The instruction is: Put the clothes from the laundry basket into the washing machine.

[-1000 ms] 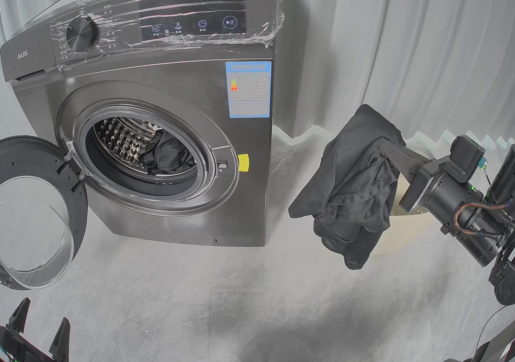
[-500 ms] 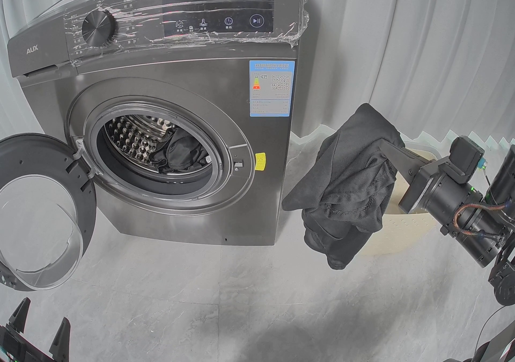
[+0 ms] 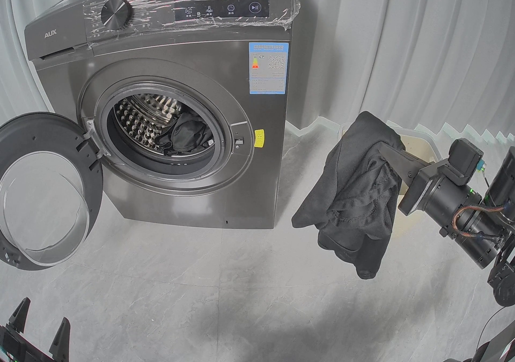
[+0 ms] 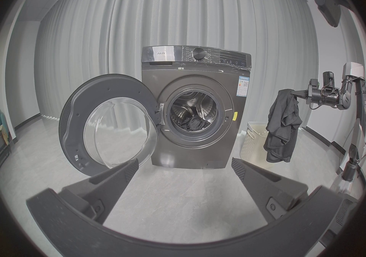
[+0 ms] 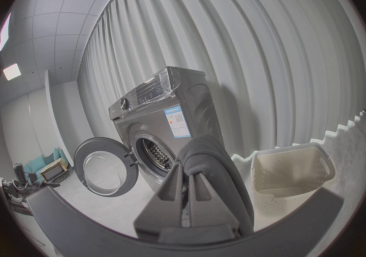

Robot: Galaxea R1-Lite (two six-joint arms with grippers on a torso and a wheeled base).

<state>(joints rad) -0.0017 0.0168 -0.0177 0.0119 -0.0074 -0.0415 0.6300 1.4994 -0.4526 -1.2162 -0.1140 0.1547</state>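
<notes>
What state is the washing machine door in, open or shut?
Open: the door hangs swung aside, baring the drum with a dark garment inside.

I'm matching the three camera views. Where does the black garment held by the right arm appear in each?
Head view: the black garment hangs from the right pincer, in front of the laundry basket, right of the washing machine.
Left wrist view: the garment hangs far off, beside the basket.
Right wrist view: it drapes over the pincer, close up.
Shared landmark: the machine's open door.
</notes>
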